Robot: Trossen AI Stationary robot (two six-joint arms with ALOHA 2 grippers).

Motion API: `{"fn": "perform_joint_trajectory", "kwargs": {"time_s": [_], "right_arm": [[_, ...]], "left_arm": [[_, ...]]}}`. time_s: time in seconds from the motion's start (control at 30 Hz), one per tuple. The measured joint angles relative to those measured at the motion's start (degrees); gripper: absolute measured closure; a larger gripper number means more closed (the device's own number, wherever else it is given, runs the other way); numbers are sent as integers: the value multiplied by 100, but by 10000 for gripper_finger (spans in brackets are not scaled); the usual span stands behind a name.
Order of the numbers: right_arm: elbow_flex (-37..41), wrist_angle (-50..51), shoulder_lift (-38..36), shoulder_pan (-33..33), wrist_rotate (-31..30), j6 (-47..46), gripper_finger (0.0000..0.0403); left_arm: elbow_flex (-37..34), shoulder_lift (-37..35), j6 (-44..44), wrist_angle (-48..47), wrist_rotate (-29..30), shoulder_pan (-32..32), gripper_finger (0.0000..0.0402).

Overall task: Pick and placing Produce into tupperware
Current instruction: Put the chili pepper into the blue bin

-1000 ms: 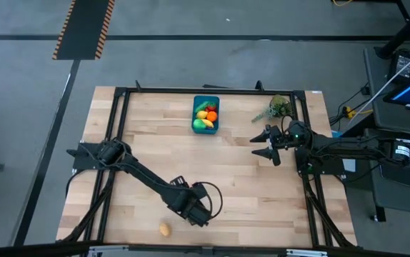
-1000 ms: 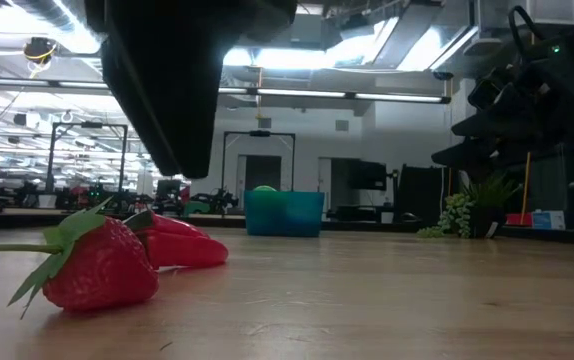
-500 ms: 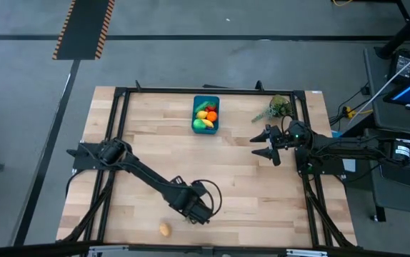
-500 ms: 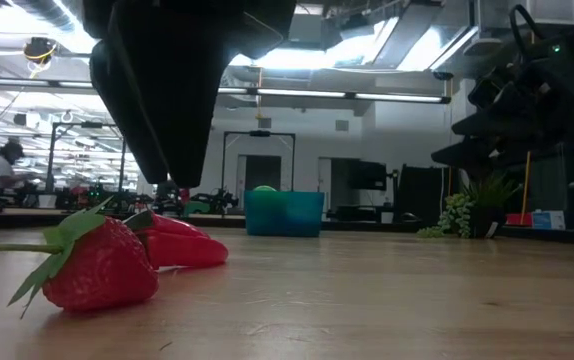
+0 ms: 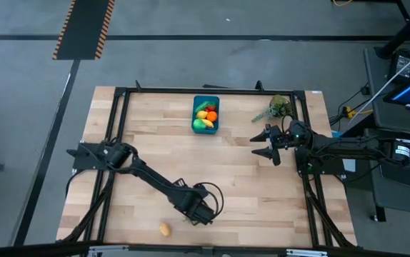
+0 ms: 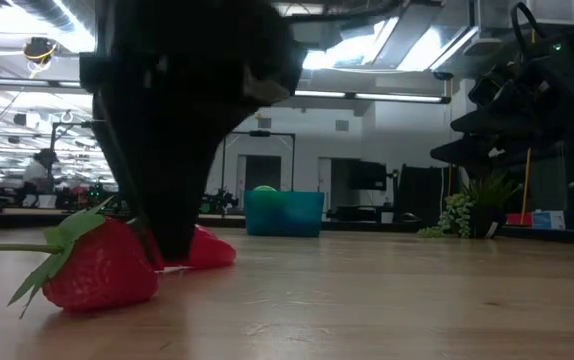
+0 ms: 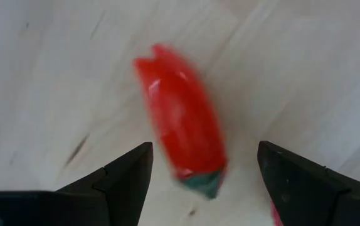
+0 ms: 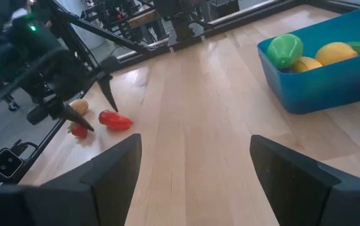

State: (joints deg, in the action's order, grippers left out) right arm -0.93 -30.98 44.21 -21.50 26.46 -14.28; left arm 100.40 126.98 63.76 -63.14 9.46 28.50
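A red toy pepper (image 7: 183, 125) lies on the wood near the table's near edge. My left gripper (image 7: 203, 150) is open and low over it, one finger on each side with a gap to the pepper on both. In the low view the gripper (image 6: 172, 240) hides the pepper's (image 6: 212, 250) left part. A strawberry (image 6: 97, 265) lies beside it. The teal tub (image 5: 206, 114) at the far middle holds several toys. My right gripper (image 5: 255, 147) hovers open near the table's right side.
A small tan toy (image 5: 164, 229) lies near the table's near edge, left of my left gripper. A leafy plant sprig (image 5: 278, 107) sits at the far right corner behind my right gripper. Bare wood stretches between the tub and the left gripper.
My left gripper has moved down onto the red pepper, staying open; in the low view it now covers the pepper's left part, which showed whole before.
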Motion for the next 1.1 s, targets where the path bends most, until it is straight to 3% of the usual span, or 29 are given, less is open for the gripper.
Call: {"fn": "perform_joint_trajectory", "kwargs": {"time_s": [0.83, 1.1], "right_arm": [[1, -7, 3, -2, -2, -13, 104], [2, -7, 2, -2, 0, -17, 104]], "left_arm": [[17, 304, -285, 62, -186, -154, 123], [15, 304, -283, 99, -217, -154, 176]]}}
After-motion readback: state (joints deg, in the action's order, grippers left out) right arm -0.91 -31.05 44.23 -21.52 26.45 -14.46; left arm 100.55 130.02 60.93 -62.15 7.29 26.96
